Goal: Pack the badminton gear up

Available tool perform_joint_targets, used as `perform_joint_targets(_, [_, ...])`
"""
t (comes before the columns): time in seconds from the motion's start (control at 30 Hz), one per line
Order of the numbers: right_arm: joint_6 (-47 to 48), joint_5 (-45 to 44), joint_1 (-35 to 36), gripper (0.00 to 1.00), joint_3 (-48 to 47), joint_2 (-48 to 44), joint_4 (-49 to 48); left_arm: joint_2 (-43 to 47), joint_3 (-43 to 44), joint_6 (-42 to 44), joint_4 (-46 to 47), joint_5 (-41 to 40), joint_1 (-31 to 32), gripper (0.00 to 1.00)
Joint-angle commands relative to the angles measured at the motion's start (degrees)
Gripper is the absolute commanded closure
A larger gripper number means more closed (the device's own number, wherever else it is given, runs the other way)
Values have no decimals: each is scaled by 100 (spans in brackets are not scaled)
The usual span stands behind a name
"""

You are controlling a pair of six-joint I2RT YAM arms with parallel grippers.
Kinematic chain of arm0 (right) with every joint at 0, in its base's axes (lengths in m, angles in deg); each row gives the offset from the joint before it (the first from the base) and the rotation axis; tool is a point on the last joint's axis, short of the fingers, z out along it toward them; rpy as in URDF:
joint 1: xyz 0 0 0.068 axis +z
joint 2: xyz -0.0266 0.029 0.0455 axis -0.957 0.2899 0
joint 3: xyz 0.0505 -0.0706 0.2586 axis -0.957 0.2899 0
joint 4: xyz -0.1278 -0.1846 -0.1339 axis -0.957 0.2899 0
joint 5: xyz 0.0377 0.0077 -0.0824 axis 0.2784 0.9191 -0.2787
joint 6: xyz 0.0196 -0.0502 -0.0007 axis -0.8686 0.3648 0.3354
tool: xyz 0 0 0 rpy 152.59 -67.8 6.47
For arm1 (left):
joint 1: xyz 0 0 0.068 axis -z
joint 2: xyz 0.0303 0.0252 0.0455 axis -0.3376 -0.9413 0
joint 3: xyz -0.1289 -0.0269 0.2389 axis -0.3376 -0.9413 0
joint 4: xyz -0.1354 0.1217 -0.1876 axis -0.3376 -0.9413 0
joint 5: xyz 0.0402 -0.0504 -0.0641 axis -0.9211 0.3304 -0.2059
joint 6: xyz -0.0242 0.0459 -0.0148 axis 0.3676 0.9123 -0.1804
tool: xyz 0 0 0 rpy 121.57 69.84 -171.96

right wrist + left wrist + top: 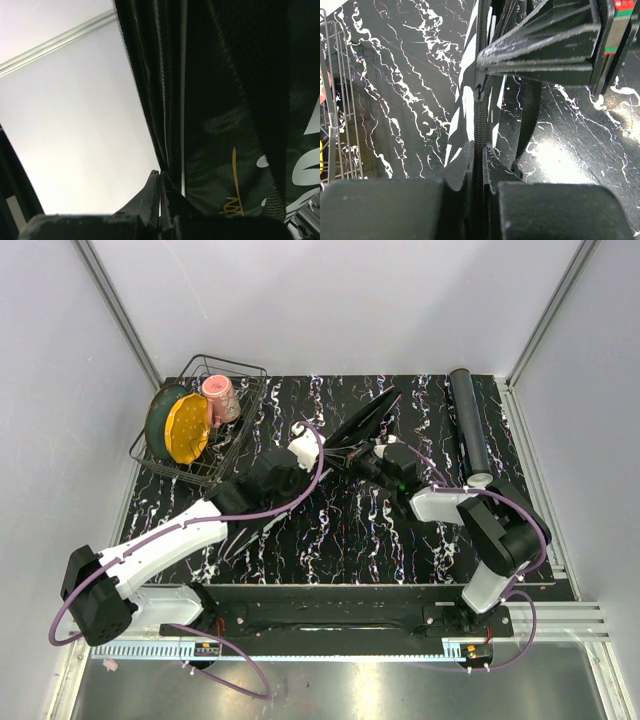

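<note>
The black bag (pixel 362 420) stands on its edge at mid-table, white lettering on its side (pixel 468 107). My left gripper (pixel 338 452) is shut on the bag's zipper seam, with the zipper running between its fingertips (pixel 479 150). From the other side, my right gripper (pixel 372 452) meets the same seam. Its jaws (pixel 160 174) are pressed fully together against the zipper line, beside the dark fabric with gold script (pixel 225 150). The long black tube (pixel 468 425) lies on the table at the right. The racket and shuttlecocks are out of view.
A wire basket (pixel 235 455) at the back left holds yellow (pixel 187 428) and green plates and a pink cup (pixel 220 398). Its wires show at the left of the left wrist view (pixel 340 100). White walls enclose the marbled black table.
</note>
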Motion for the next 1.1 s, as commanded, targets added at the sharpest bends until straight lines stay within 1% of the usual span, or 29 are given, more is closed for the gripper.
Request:
perform_joint_targets(0.0, [-288, -391, -435, 100, 70, -169, -691, 237, -121, -73, 185, -302, 15, 100])
perform_joint_targets(0.13, [-165, -251, -910, 100, 184, -502, -375, 263, -139, -73, 194, -312, 15, 100])
perform_joint_targets(0.23, [-68, -58, -1358, 100, 141, -495, -279, 272, -147, -73, 194, -285, 7, 100])
perform_joint_targets(0.27, [106, 13, -1533, 100, 80, -477, -174, 272, -147, -73, 194, -285, 7, 100])
perform_joint_targets(0.33, [300, 319, -2043, 100, -130, -241, -41, 316, -165, -64, 203, -285, 7, 100])
perform_joint_targets(0.37, [371, 382, -2219, 100, -149, -144, -102, 325, -182, -64, 203, -285, 15, 100])
perform_joint_targets(0.4, [398, 444, -2560, 100, -193, -21, -172, 368, -191, -64, 194, -303, 15, 100])
perform_joint_targets(0.47, [600, 742, -2843, 100, -465, 322, -164, 421, -209, -64, 220, -320, 15, 100])
perform_joint_targets(0.5, [661, 882, -3097, 100, -553, 410, -138, 456, -235, -47, 229, -346, 15, 100])
perform_joint_targets(0.57, [1116, 1259, -3239, 100, -1166, 770, 47, 465, -244, -29, 238, -356, 7, 100])
perform_joint_targets(0.6, [1475, 2062, -3266, 100, -1552, 919, 247, 474, -253, -20, 255, -355, 15, 100])
perform_joint_targets(0.63, [2680, 2305, -3118, 100, -2321, 1008, 1563, 474, -253, -11, 264, -321, 15, 100])
perform_joint_targets(0.67, [3162, 2247, -2978, 100, -2399, 887, 1837, 431, -227, -11, 264, -277, 15, 100])
perform_joint_targets(0.7, [3645, 2194, -2828, 100, -2373, 738, 1858, 422, -200, -3, 264, -207, 15, 100])
perform_joint_targets(0.73, [4738, 1985, -2557, 92, -2390, 371, 2797, 413, -183, -11, 264, -171, 15, 100])
perform_joint_targets(0.77, [5140, 1678, -2441, 81, -2356, 176, 3259, 395, -183, -11, 247, -162, 15, 100])
perform_joint_targets(0.8, [5518, 1379, -2327, 67, -2312, 8, 3560, 413, -174, -20, 238, -162, 15, 100])
perform_joint_targets(0.83, [6175, 1333, -2256, 62, -2285, -263, 4033, 413, -165, -20, 247, -153, 15, 100])
perform_joint_targets(0.87, [6494, 1280, -2125, 57, -2259, -388, 4211, 413, -165, -11, 247, -145, 15, 100])
perform_joint_targets(0.9, [6863, 1575, -2063, 48, -2250, -572, 4292, 413, -165, 15, 229, -110, 15, 100])
perform_joint_targets(0.93, [7685, 1665, -2010, 44, -2363, -608, 4727, 413, -165, 15, 221, -92, 15, 100])
perform_joint_targets(0.97, [8145, 1692, -1818, 43, -2521, -600, 5210, 421, -156, 15, 220, -66, 15, 100])
perform_joint_targets(1.03, [9277, 1640, -1659, 43, -2898, -582, 6177, 421, -130, 32, 203, 40, 15, 100])
perform_joint_targets(1.07, [9553, 1622, -1597, 43, -2892, -626, 6234, 421, -112, 50, 185, 84, 15, 100])
